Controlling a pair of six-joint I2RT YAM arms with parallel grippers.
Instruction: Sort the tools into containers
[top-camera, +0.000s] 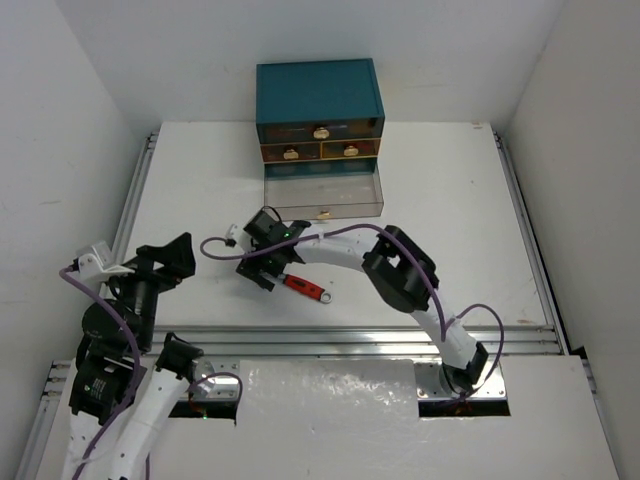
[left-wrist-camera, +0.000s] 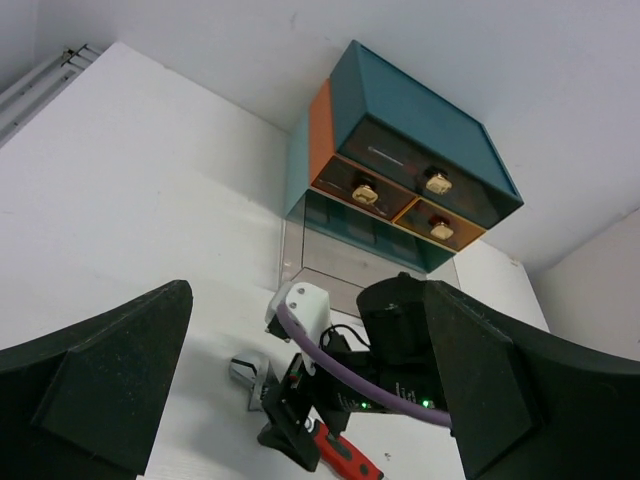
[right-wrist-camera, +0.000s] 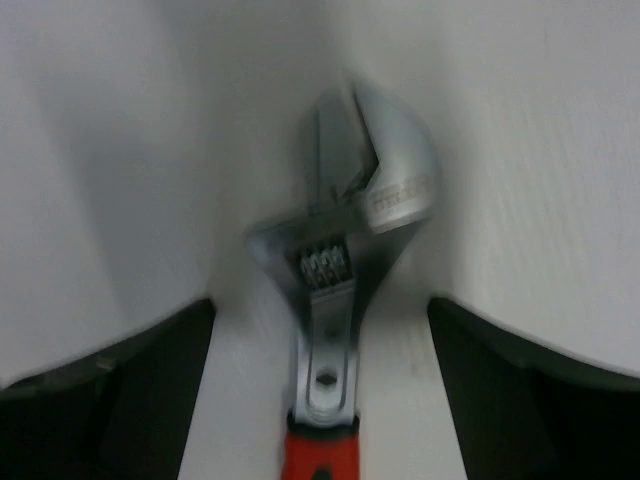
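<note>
A red-handled adjustable wrench (top-camera: 304, 288) lies flat on the white table, its silver head toward the left. My right gripper (top-camera: 262, 270) is low over that head. In the right wrist view the wrench (right-wrist-camera: 335, 270) lies between my two black fingers (right-wrist-camera: 100, 400), which stand wide apart and do not touch it. It also shows in the left wrist view (left-wrist-camera: 345, 455). The teal chest (top-camera: 318, 95) stands at the back with its bottom drawer (top-camera: 323, 190) pulled out; the other drawers are shut. My left gripper (top-camera: 170, 258) is open and empty, raised at the left.
The open drawer (left-wrist-camera: 340, 260) looks empty in the left wrist view. Metal rails run along the table's left edge (top-camera: 138, 190) and front edge (top-camera: 350, 338). White walls close in the sides and back. No other tools show.
</note>
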